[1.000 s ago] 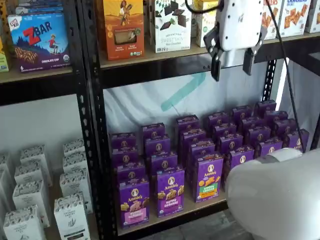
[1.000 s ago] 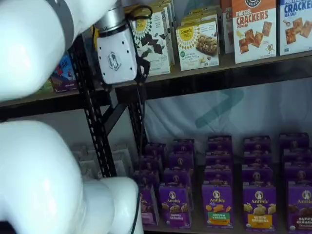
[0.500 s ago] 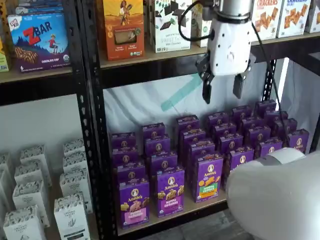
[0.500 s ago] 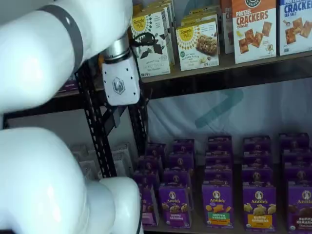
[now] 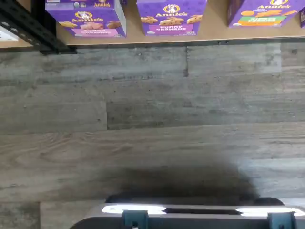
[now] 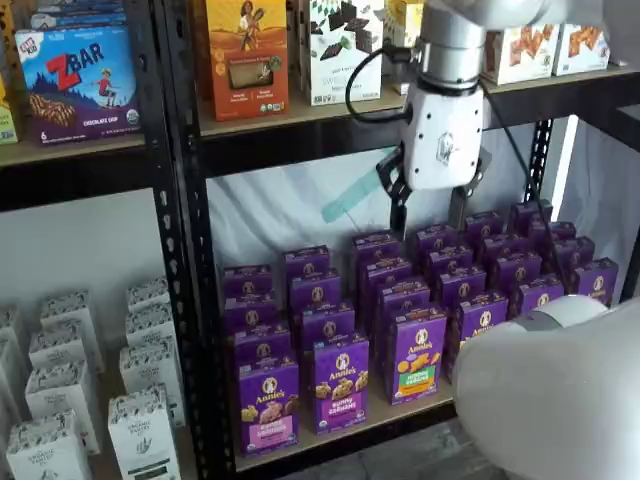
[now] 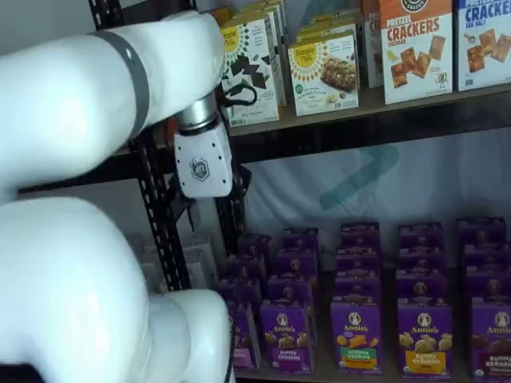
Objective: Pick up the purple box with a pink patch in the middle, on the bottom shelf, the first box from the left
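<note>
On the bottom shelf (image 6: 400, 415), front row: purple box (image 6: 268, 404) with pink band, upright at the row's end beside the black upright; purple-band box (image 6: 341, 383) just beside it, then a green-and-orange one (image 6: 417, 354). Gripper (image 6: 428, 212): white body, black fingers spread apart with a plain gap, grasping nothing, hanging over the floor in front of the shelf, well apart from the purple box.
</note>
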